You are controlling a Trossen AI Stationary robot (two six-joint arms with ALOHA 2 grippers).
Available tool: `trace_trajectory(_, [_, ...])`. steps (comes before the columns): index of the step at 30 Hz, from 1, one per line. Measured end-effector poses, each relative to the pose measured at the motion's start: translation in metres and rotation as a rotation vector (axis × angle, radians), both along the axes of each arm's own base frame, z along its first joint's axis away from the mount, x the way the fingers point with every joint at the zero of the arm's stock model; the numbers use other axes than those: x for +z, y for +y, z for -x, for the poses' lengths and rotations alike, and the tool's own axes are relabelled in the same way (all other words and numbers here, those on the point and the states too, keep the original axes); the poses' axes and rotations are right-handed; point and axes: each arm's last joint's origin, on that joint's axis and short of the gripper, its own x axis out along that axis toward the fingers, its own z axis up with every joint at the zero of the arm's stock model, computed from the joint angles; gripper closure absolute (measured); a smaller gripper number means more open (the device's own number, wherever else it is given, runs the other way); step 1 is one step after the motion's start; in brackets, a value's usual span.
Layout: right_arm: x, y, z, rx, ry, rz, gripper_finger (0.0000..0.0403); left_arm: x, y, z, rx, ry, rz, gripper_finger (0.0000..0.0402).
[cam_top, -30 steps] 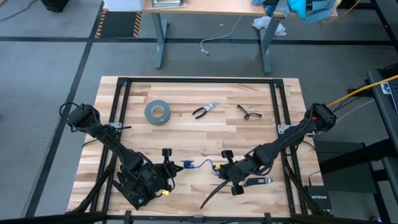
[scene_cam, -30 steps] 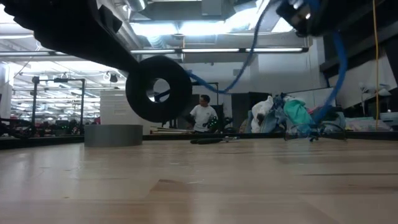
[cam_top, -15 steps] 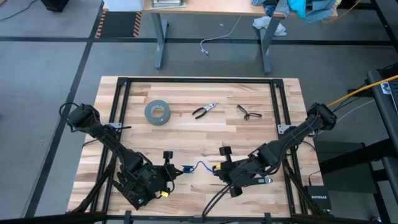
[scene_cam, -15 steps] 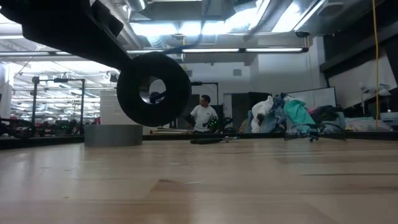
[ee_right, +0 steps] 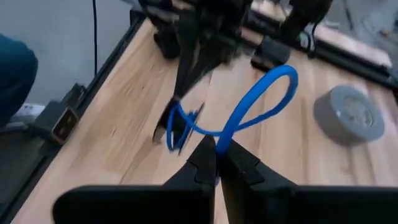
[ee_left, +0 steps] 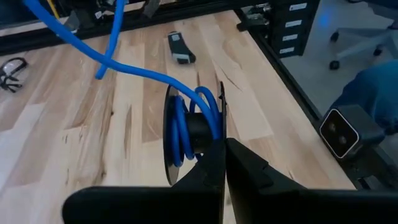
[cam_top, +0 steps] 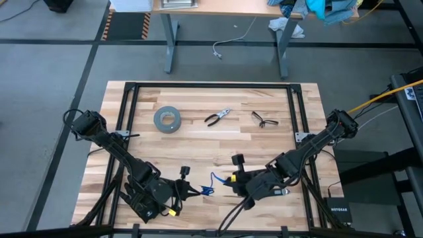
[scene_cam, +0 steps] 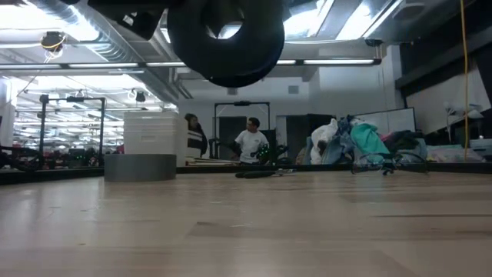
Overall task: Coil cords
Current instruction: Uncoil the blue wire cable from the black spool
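Both arms raised at near edge of worktop (cam_top: 198,142).

Left end effector (ee_left: 222,163) clamped shut on thin dark spool, cords (ee_left: 193,118) wound round hub right at its fingertips, blue turns sitting loose.

One blue strand runs off spool across to right end effector (ee_right: 216,163), also closed, pinching loose blue loop just ahead of its tips.

Grey tape roll (cam_top: 167,119), pliers (cam_top: 217,118), glasses (cam_top: 264,119) well beyond both end effectors, far side.

Two people in room behind.
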Motion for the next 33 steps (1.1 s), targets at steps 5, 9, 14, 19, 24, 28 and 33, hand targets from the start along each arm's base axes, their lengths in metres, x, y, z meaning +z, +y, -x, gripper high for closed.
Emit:
trace_trajectory(5, [0.005, 0.0, -0.003, 0.003, -0.07, 0.05, 0.0393, 0.001, -0.002, 0.0, -0.044, -0.005, 0.004, 0.0401])
trace_trajectory(9, [0.006, 0.0, -0.004, -0.021, -0.089, 0.076, 0.0393, 0.006, -0.006, -0.004, -0.102, -0.071, 0.012, 0.0401])
trace_trajectory(14, [0.008, 0.0, -0.005, -0.036, -0.118, 0.085, 0.0393, 0.005, -0.011, -0.009, -0.175, -0.141, -0.002, 0.0401])
trace_trajectory(19, [0.004, -0.001, -0.006, -0.056, -0.128, 0.081, 0.0393, 0.006, -0.012, -0.009, -0.202, -0.15, 0.005, 0.0401])
trace_trajectory(24, [-0.004, -0.008, -0.011, -0.094, -0.134, 0.064, 0.0393, 0.012, -0.014, -0.01, -0.249, -0.216, 0.011, 0.0401])
trace_trajectory(28, [-0.011, -0.017, -0.015, -0.117, -0.111, 0.05, 0.0393, 0.019, -0.017, -0.01, -0.318, -0.278, 0.03, 0.0401])
trace_trajectory(33, [-0.023, -0.024, -0.02, -0.096, -0.111, 0.003, 0.0393, 0.024, -0.019, -0.01, -0.381, -0.333, 0.041, 0.0401])
